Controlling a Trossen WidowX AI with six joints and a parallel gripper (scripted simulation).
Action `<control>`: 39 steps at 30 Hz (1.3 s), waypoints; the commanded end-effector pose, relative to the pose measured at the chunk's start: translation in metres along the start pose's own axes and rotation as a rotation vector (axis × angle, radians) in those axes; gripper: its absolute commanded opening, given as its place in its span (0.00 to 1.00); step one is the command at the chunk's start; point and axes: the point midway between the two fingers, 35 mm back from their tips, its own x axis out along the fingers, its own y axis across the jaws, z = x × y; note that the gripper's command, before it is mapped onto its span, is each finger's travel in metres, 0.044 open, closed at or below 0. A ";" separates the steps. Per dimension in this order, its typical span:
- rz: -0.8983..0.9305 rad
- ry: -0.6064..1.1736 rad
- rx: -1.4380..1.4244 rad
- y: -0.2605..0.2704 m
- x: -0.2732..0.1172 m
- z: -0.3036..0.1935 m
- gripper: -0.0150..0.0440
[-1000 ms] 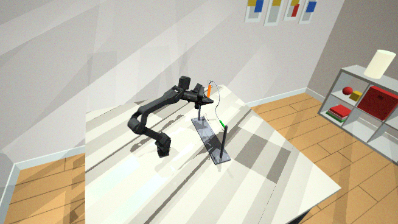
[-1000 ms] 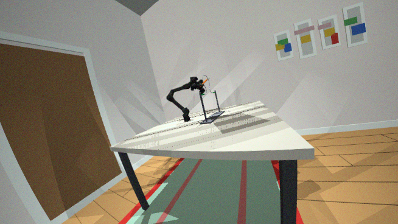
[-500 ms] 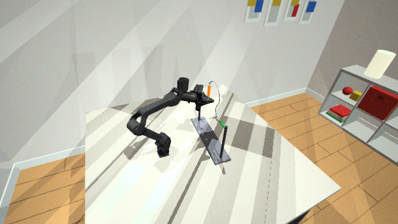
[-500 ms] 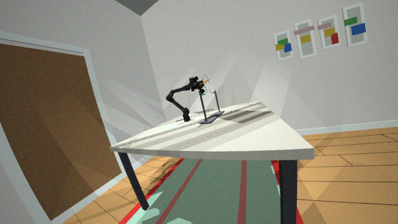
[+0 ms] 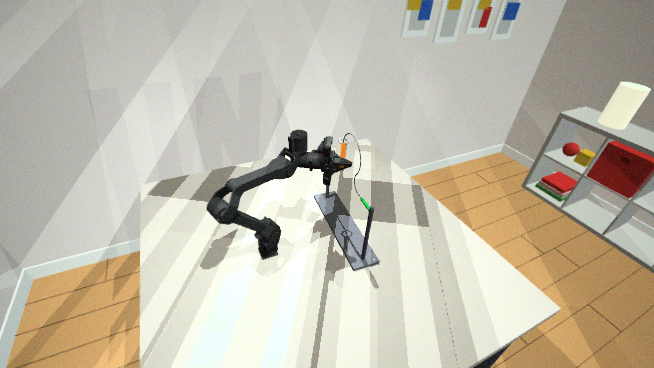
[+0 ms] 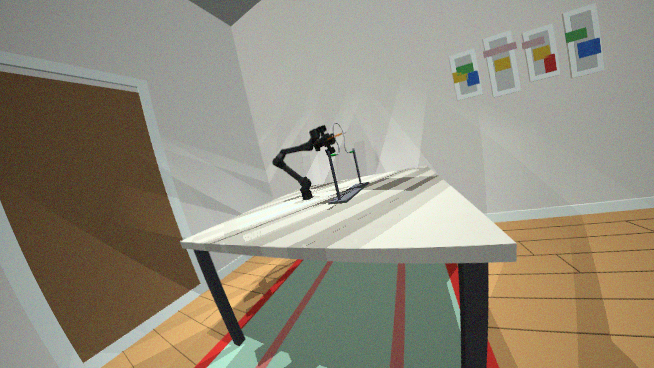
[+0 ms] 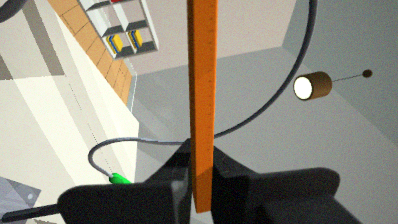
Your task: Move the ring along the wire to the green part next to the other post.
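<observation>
Handle (image 5: 343, 150) (image 6: 338, 135) (image 7: 202, 90), orange; robot arm (image 5: 260, 175) (image 6: 295, 149), black; table (image 5: 500, 300) (image 6: 400, 235), off-white; rug (image 6: 365, 310), grey-green with red stripes; lampshade (image 5: 624, 105), cream; door (image 6: 85, 190), brown.

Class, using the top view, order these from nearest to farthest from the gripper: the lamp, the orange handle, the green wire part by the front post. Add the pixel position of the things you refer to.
1. Orange handle (image 5: 343, 150) (image 7: 202, 90): between the gripper's (image 5: 351, 164) (image 7: 201, 165) fingers.
2. Green wire part (image 5: 365, 203) (image 7: 120, 179): by the front post.
3. Lamp (image 5: 624, 106): far right, on the shelf.

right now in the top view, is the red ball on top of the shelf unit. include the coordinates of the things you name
No, the red ball (image 5: 571, 149) sits inside an upper compartment.
</observation>
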 end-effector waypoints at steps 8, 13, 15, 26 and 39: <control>-0.068 -0.017 -0.126 -0.006 0.000 0.000 0.00; -0.099 -0.024 -0.184 -0.008 0.000 0.000 0.00; -0.111 -0.027 -0.208 -0.009 0.000 0.000 0.00; -0.178 -0.042 -0.337 -0.014 0.000 0.002 0.00; -0.256 -0.060 -0.488 -0.019 -0.001 0.004 0.00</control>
